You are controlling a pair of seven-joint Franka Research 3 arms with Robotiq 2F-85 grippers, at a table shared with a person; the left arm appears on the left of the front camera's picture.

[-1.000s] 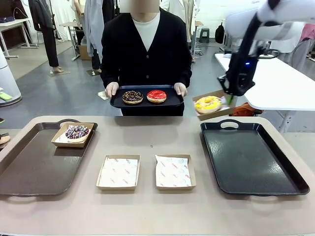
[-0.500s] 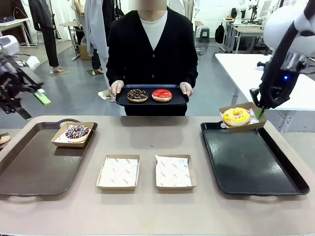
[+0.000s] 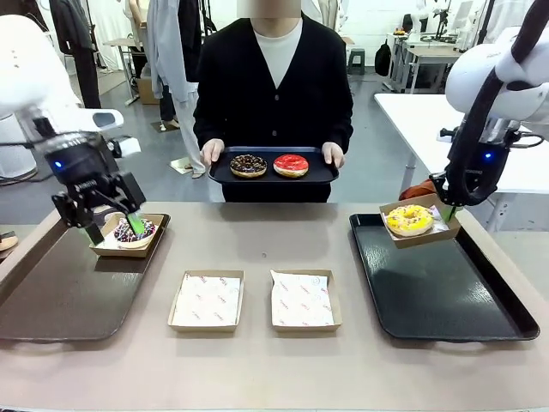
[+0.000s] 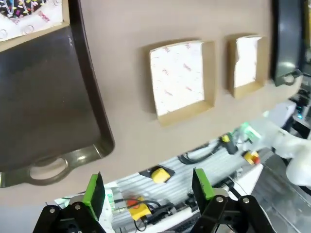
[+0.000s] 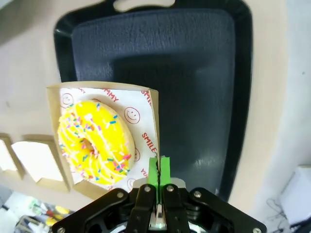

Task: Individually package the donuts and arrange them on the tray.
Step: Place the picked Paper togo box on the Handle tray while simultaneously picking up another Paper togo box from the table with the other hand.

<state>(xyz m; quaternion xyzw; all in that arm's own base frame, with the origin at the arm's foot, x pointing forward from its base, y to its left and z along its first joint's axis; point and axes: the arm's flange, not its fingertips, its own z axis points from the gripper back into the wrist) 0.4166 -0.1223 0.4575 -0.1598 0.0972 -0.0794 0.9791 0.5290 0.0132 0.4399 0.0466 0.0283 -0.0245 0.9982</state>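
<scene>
I am pinching the box (image 3: pixel 420 239) of the yellow donut (image 3: pixel 410 219) by its rim, right gripper (image 3: pixel 448 209) clamped tight, over the black tray (image 3: pixel 437 292)'s twelve o'clock end. My left gripper (image 3: pixel 114 228) is hanging spread and empty by the sprinkled donut (image 3: pixel 135 230), boxed at the brown tray (image 3: pixel 51 292)'s one o'clock corner. Two are packaged, I judge; the chocolate donut (image 3: pixel 248 165) and red donut (image 3: pixel 291 165) are sitting unboxed on the person's tray (image 3: pixel 273 179), with two empty boxes (image 3: pixel 207 300) ready.

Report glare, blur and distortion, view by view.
Front view: even light, sharp, with a pale sheen on the right tray. Left wrist view: rolled and slightly soft, the empty boxes skewed by the wide lens. Right wrist view: yellow donut crisp, dull reflections on that tray behind it.
</scene>
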